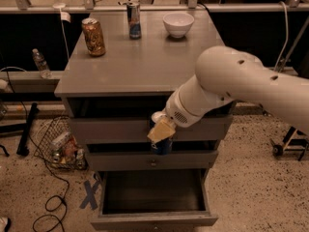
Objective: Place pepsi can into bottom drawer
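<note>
My gripper [161,133] is shut on the pepsi can [159,146], a dark blue can with a silver top. It holds the can upright in front of the two upper drawers, above the bottom drawer [153,192]. The bottom drawer is pulled out, and its inside looks dark and empty. The white arm reaches in from the right and hides part of the cabinet's right side.
On the grey cabinet top [140,62] stand an orange-gold can [93,36], a slim blue-silver can [133,20] and a white bowl [178,23]. A wire basket of rubbish [60,146] and cables lie on the floor at the left. A wheeled stand [289,141] is at the right.
</note>
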### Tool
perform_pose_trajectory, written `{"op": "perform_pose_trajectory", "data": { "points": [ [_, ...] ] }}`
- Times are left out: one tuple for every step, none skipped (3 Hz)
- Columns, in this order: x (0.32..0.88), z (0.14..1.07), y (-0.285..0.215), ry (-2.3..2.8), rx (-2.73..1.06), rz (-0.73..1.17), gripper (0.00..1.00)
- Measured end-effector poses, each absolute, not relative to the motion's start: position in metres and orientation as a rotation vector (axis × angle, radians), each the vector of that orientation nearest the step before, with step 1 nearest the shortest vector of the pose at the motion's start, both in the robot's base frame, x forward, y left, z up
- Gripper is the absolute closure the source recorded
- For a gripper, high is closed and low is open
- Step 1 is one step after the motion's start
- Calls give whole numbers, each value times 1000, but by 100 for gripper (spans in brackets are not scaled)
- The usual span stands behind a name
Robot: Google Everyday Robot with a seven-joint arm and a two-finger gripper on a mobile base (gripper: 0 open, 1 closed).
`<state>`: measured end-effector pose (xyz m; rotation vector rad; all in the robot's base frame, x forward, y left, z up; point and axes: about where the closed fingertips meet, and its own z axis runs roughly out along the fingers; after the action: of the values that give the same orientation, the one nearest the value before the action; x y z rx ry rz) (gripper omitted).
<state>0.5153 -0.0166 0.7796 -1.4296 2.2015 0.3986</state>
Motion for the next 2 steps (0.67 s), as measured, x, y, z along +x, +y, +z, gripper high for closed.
{"op": "perform_pose_trajectory", "data": {
  "points": [
    [508,735,-19,2268,-1284,372,100],
    [510,740,-18,2254,-1292,368,100]
  ]
}}
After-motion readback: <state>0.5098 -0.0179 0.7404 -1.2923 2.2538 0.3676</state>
